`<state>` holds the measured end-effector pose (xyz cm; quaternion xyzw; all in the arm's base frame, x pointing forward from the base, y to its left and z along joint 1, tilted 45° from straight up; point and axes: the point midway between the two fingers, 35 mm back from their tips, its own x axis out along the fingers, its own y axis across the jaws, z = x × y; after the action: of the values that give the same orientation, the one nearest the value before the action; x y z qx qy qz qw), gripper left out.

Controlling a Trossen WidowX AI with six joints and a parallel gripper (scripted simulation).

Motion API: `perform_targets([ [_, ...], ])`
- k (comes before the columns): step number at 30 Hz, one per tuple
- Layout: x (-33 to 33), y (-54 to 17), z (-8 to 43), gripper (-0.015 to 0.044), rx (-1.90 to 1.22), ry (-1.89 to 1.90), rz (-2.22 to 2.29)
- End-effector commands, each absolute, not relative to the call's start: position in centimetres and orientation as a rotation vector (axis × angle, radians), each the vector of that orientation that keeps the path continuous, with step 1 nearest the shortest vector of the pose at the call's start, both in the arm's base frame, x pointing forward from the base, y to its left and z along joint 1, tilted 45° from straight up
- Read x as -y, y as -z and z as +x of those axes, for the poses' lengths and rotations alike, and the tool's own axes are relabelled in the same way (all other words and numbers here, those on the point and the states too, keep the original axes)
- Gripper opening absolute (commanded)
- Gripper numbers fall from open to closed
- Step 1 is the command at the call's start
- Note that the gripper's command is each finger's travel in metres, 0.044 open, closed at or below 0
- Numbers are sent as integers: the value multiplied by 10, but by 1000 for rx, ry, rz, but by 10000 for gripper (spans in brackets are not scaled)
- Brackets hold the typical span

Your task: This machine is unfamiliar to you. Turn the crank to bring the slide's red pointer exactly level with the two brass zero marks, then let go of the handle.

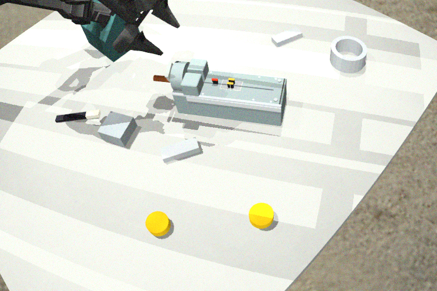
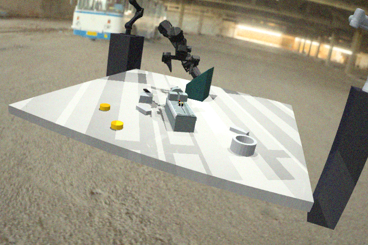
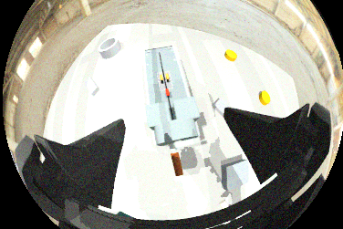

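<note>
With its fingers spread wide and nothing pinched, the pincer [image 1: 170, 41] [image 3: 174, 119] is held above the bench [image 1: 225, 263] [image 2: 160, 162] [image 3: 132, 186], off the crank end of the machine [image 1: 229, 111] [image 2: 183, 123] [image 3: 181, 129]. The handle [image 1: 160, 78] [image 3: 176, 164], orange-brown, is left untouched and juts from that end. On the machine's top, the red pointer [image 1: 214, 80] [image 3: 167, 92] is seated on the crank side of the two brass marks [image 1: 230, 83] [image 3: 164, 78], near but not level; zero not reached. A grey block [image 1: 117, 128] [image 2: 146, 97] [image 3: 234, 173] and two yellow discs [image 1: 261, 215] [image 2: 117, 124] [image 3: 231, 55] are set apart from the machine. Past its far end, a grey ring [image 1: 347, 64] [image 2: 243, 148] [image 3: 109, 52] is placed, well apart.
</note>
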<state>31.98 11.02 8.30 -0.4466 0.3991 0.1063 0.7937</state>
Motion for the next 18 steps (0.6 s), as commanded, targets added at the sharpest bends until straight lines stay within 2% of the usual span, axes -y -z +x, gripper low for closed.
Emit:
perform_targets([
  [1, -120, -77, 335, 440, -862, -181, -939],
  [18, -158, -42, 382, 440, -847, -25, -867],
])
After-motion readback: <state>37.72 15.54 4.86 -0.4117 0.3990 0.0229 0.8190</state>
